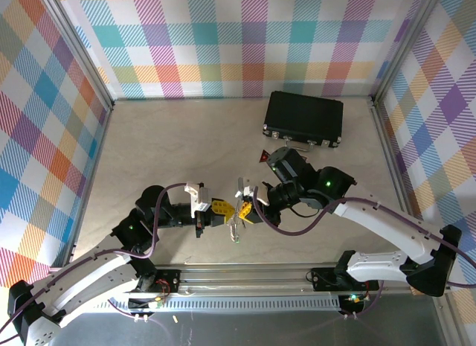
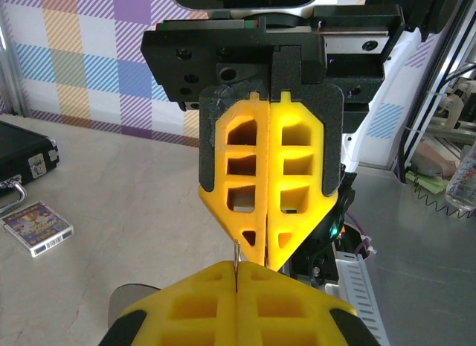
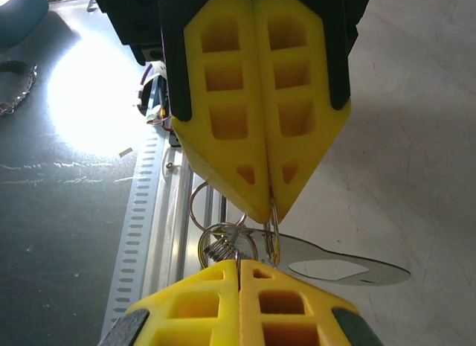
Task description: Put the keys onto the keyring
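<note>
Closest to the right wrist camera, the right gripper (image 3: 238,266) is seen with its yellow fingers pressed fully together, and a thin wire loop of the keyring (image 3: 229,234) is pinched in the seam at their tips. Facing it, tip to tip, the left gripper (image 3: 266,210) is also closed tight, and another loop of the same keyring is caught at its point. The keyring is thus held in the air between both grippers, above the near part of the table (image 1: 178,145) and just beyond the slotted rail (image 1: 245,275). A flat grey metal piece (image 3: 335,268) is seen just beside the loops; whether it is a key, or threaded on a loop, cannot be told. From the top camera, the left arm is seen rising from its base at the lower left, bent at the elbow, with the forearm stretched to the right. The right arm is brought in from the lower right by a long white link, folded at the dark wrist, with its fingers turned to the left. A black case (image 1: 303,119) is lying at the far side of the table, well apart from the grippers, with a dark red triangular piece (image 1: 264,156) near its front edge. A small patterned card (image 2: 37,227) is lying flat near the case.
</note>
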You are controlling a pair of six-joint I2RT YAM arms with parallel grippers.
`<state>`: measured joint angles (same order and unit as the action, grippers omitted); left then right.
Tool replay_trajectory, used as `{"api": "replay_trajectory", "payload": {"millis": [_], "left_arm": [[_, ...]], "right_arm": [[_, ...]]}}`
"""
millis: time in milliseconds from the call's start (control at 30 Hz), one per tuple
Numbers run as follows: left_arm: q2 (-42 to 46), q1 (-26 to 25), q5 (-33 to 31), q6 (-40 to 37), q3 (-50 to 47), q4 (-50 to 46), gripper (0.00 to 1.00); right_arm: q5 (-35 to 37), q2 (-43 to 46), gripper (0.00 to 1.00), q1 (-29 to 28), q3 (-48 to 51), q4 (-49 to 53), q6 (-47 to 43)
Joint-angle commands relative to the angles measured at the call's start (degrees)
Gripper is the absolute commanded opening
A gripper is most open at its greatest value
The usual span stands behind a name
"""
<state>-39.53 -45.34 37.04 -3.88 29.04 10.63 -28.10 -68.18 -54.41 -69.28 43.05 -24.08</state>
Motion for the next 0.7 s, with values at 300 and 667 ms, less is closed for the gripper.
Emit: {"api": "replay_trajectory", "payload": {"millis": [300, 667], "left_arm": [[1.1, -0.6, 1.6, 0.5, 0.8, 3.6, 0.0], [3.8, -0.6, 3.3, -4.3, -1.3, 6.0, 0.0]], "right_arm": [[3.0, 2.5, 0.0, -0.3, -0.9, -2.3, 8.1], [4.3, 8.1, 0.0, -0.3, 1.9, -2.2, 14.3]]}}
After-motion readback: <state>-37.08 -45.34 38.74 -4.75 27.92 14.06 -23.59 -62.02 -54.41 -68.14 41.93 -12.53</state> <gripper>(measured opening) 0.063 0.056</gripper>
